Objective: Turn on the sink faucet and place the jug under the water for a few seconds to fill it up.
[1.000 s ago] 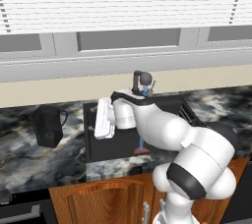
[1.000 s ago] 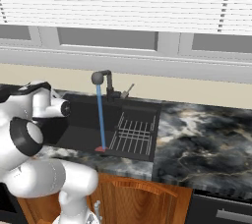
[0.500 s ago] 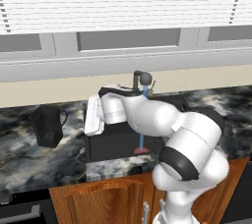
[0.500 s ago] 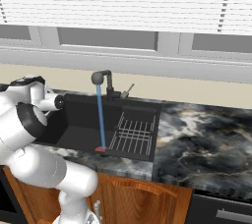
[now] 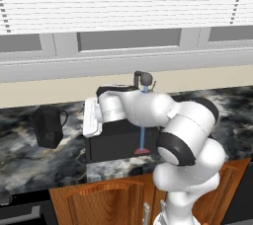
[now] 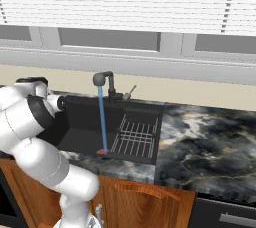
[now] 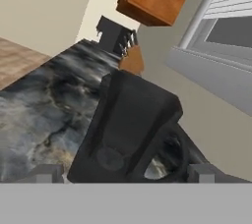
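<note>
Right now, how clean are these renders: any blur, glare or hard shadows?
Left base view: flat, even light, the jug a dark, detail-poor shape on the marble. Right base view: sharp, the water crisp against the sink. Hand view: soft and blocky, the jug close up, nearly featureless.

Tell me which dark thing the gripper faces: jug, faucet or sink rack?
The jug, the boxy black one on the counter left of the sink; it looms close in the hand view.

Arm outstretched leftward (fingers (image 7: 49, 173) wide apart)
</note>
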